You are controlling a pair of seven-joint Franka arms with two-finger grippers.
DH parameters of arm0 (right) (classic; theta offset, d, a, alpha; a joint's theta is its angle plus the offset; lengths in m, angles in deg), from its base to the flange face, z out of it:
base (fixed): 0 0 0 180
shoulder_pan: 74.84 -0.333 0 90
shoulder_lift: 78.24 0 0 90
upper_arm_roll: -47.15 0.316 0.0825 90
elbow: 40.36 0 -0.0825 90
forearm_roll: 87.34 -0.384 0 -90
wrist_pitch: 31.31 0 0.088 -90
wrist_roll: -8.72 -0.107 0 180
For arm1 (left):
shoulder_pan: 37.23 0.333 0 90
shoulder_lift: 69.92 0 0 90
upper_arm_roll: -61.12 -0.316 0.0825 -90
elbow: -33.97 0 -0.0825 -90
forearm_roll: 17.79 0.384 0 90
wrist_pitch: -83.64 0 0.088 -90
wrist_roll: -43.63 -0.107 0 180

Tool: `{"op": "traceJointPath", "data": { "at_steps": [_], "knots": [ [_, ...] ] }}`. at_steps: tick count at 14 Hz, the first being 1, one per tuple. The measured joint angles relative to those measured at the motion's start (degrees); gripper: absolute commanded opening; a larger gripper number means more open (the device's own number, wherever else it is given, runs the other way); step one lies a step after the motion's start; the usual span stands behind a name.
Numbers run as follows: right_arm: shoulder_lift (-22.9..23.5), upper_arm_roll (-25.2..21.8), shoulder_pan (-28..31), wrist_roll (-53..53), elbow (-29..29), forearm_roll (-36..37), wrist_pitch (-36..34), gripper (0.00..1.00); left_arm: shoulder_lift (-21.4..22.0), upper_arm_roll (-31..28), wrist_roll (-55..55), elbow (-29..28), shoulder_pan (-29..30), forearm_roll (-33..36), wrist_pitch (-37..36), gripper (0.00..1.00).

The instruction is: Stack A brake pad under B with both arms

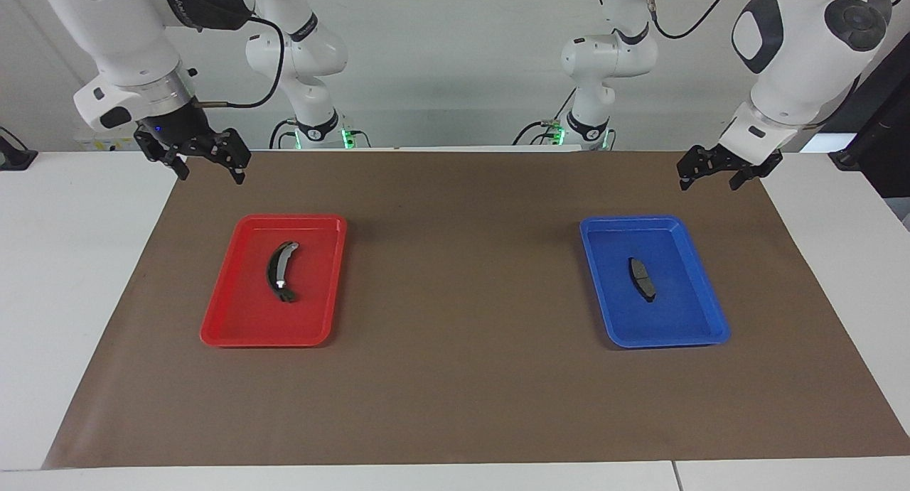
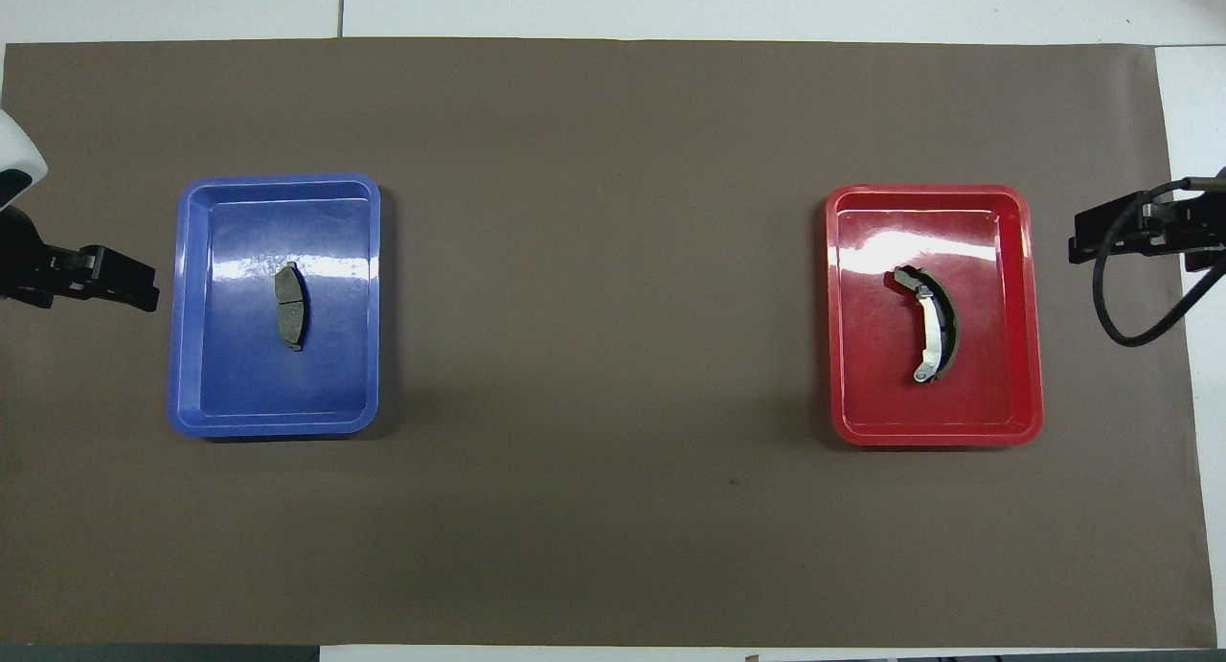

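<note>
Brown mat (image 1: 455, 406) covers most of the white table (image 1: 71, 299); its bare edge farthest from the robots lies closest to the facing camera. Going across that view from the right arm's end: right gripper (image 1: 206, 170) hangs in the air over the mat's side, about midway along it, jaws spread wide, nothing between them; in the overhead view it shows at the frame edge (image 2: 1101, 236), just off the red tray. Red tray (image 1: 220, 313) sits on the mat toward the right arm's end, well apart from the gripper above it. Inside it, about the middle of the tray floor, lies shoe B (image 1: 280, 271), a curved piece with black lining and silvery rib, long axis running roughly toward and away from the robots; lying alone, touching only the tray. Middle of the mat between the trays is plain brown. Blue tray (image 1: 711, 327) sits toward the left arm's end, at about the same distance from the robots as the red one. Pad A (image 1: 641, 278), small, flat, dark grey, lies near the middle of the blue tray floor, long axis also roughly toward and away from the robots. Left gripper (image 1: 718, 178) hangs over the mat's other side, about midway along it, jaws apart and empty; overhead view shows it (image 2: 124, 284) just beside the blue tray. Pad and shoe are well apart, each in its own tray, not stacked.
</note>
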Motion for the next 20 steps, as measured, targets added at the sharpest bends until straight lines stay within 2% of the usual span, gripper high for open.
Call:
{"op": "traceJointPath", "data": {
  "at_steps": [20],
  "knots": [
    [0.0, -0.2, 0.1, 0.0, -0.1, 0.0, 0.0, 1.00, 0.6, 0.2, 0.0, 0.0, -0.1, -0.2, 1.0, 0.98]
  ]
}}
